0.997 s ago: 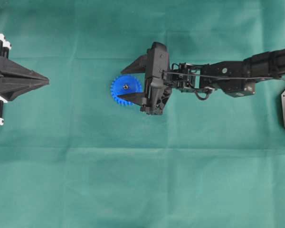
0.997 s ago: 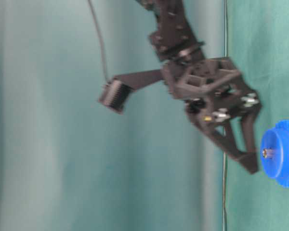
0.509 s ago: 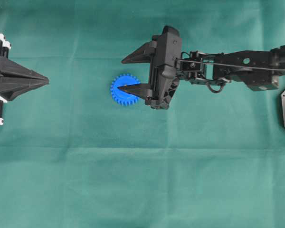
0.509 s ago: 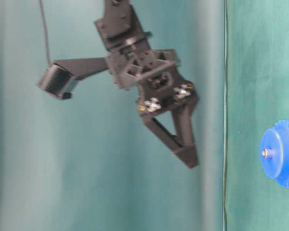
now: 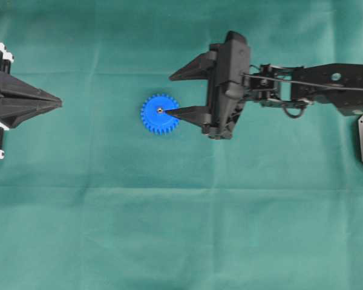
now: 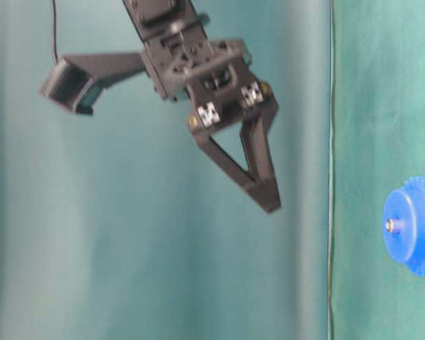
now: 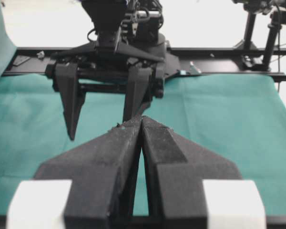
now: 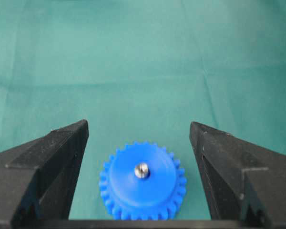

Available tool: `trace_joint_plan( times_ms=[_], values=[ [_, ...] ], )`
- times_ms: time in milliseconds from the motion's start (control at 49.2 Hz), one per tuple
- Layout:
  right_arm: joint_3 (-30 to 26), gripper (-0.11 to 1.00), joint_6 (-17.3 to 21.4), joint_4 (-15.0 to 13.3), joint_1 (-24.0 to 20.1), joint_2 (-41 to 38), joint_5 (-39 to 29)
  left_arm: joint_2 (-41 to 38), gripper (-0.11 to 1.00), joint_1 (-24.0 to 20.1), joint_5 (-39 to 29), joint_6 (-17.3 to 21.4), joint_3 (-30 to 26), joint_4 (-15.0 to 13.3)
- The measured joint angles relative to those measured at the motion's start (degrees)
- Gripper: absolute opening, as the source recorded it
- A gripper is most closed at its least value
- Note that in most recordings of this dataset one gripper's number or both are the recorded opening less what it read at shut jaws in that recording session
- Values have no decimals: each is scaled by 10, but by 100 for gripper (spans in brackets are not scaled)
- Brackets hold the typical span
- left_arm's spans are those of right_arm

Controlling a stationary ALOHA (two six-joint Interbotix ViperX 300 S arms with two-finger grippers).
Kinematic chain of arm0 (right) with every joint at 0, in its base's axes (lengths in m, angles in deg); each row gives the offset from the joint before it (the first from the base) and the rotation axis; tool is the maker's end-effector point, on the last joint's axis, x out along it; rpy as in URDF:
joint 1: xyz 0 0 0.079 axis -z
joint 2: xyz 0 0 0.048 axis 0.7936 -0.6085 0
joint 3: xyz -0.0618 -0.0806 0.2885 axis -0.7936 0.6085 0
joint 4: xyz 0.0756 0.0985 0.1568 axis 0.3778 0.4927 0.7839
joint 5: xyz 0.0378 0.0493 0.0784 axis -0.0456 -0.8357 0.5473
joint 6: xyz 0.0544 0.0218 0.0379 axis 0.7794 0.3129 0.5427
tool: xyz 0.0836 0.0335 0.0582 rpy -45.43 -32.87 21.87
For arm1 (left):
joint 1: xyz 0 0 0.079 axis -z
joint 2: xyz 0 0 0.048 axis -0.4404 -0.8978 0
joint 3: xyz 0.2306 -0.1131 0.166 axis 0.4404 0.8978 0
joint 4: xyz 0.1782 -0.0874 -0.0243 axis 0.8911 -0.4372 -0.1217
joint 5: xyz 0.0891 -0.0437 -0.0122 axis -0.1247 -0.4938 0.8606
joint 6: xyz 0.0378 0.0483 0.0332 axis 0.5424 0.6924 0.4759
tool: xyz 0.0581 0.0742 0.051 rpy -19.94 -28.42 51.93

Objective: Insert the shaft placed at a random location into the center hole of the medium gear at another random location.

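The blue gear [image 5: 160,113] lies flat on the green cloth [image 5: 169,229], and the little metal pin [image 8: 141,170] stands in its middle hole, its top poking up from the hub. The right gripper [image 5: 173,95] hangs above the cloth with its jaws spread wide and nothing between them — clear of the gear in the table-level view. Over at the left edge, the left gripper [image 5: 59,103] sits well apart from the gear — fingers pressed together, holding nothing.
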Motion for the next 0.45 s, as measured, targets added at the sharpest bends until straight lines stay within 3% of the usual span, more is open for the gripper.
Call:
trace_joint_plan(
  times_ms=[448],
  values=[
    [121,86,1,5,0,133,0,0,0,0,0,1,0,0]
  ],
)
